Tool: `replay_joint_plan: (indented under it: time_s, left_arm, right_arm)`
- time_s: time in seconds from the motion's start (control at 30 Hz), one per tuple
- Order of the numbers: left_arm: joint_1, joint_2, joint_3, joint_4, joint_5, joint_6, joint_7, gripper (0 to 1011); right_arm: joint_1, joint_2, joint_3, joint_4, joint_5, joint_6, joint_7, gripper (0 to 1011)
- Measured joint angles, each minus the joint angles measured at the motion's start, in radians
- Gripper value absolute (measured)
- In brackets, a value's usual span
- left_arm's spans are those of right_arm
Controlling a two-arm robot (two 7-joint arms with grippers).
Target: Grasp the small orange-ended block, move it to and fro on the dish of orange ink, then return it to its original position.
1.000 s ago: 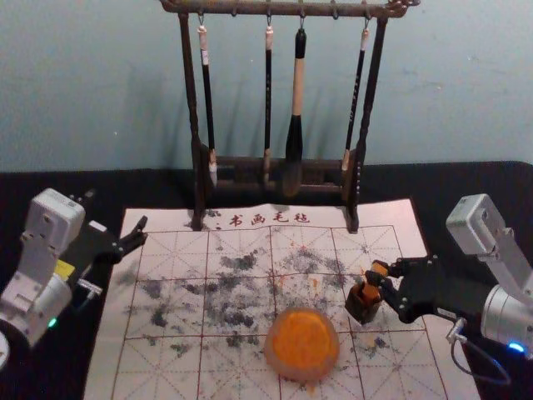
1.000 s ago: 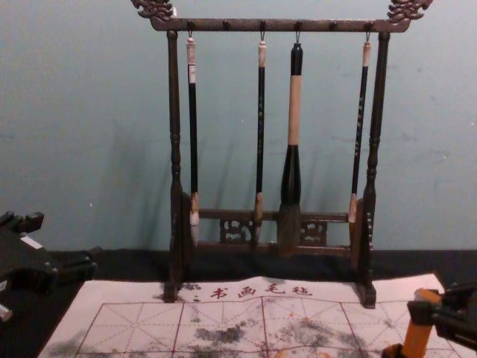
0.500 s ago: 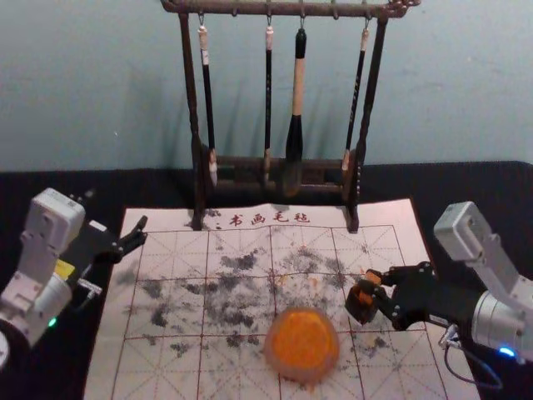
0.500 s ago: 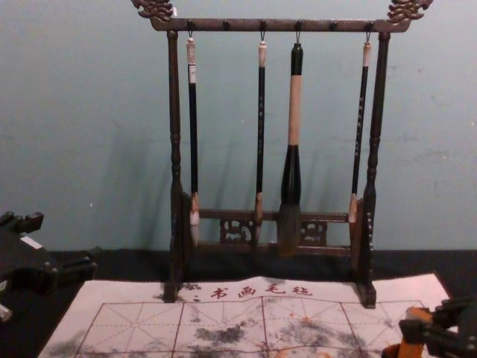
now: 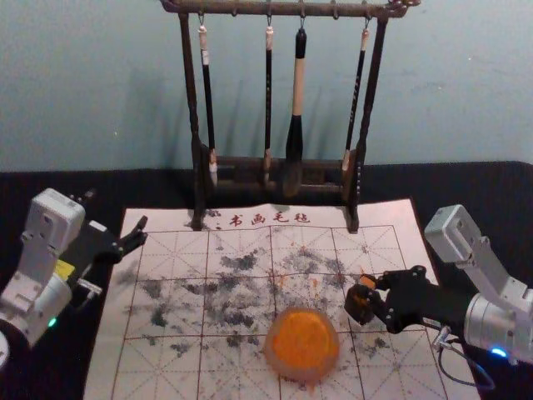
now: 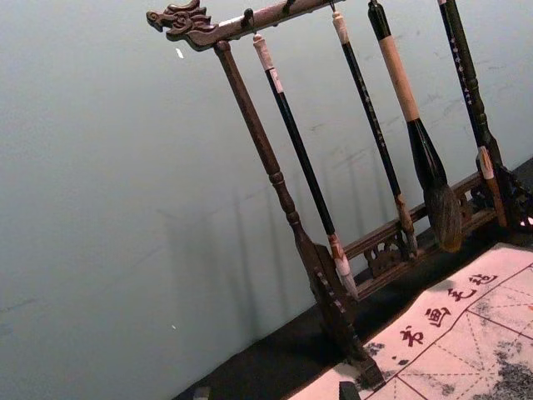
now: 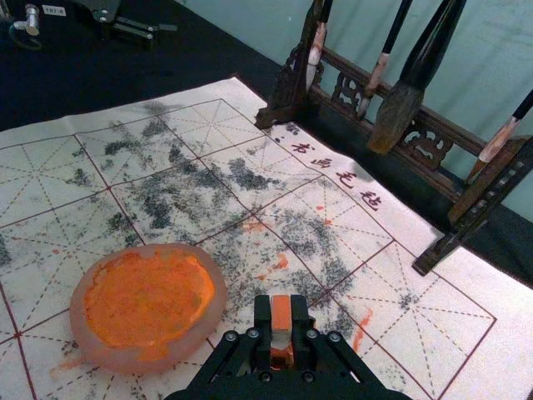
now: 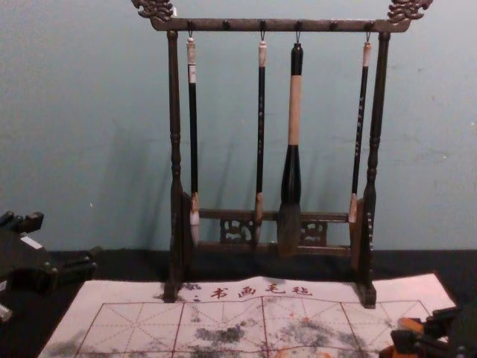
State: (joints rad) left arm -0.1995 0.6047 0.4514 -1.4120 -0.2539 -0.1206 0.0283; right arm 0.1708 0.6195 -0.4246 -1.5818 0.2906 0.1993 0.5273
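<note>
Orange ink (image 5: 301, 339); pale, red-gridded, grey-blotched mat (image 5: 166, 371)

The head view looks forward and down over the mat (image 5: 387, 218) to the rack (image 5: 371, 100); the chest view faces the rack nearly level, from lower down. The left wrist view aims aslant at rack and wall (image 6: 100, 167). The right wrist view looks across the mat from close by the dish (image 7: 218, 300), which the head view shares. All four catch the lettering (image 5: 256, 219).
</note>
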Motion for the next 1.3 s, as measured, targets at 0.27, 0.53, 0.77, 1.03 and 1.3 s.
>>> replay_joint_plan:
  time_s: [0.27, 0.53, 0.77, 1.03, 1.3]
  left_arm:
    - [0.000, 0.000, 0.000, 0.000, 0.000, 0.000, 0.000, 1001]
    - [0.000, 0.000, 0.000, 0.000, 0.000, 0.000, 0.000, 1001]
    - [0.000, 0.000, 0.000, 0.000, 0.000, 0.000, 0.000, 1001]
    - [0.000, 0.000, 0.000, 0.000, 0.000, 0.000, 0.000, 1001]
    - [0.000, 0.000, 0.000, 0.000, 0.000, 0.000, 0.000, 1001]
  right_arm:
    - [0.008, -0.006, -0.007, 0.013, 0.000, 0.005, 0.001, 101]
    - [0.011, -0.010, -0.010, 0.020, -0.004, 0.006, -0.005, 101]
    - [0.010, -0.010, -0.010, 0.020, -0.005, 0.004, -0.006, 101]
    - [0.009, -0.010, -0.009, 0.020, -0.005, 0.003, -0.006, 101]
    - [0.009, -0.010, -0.009, 0.019, -0.005, 0.003, -0.007, 101]
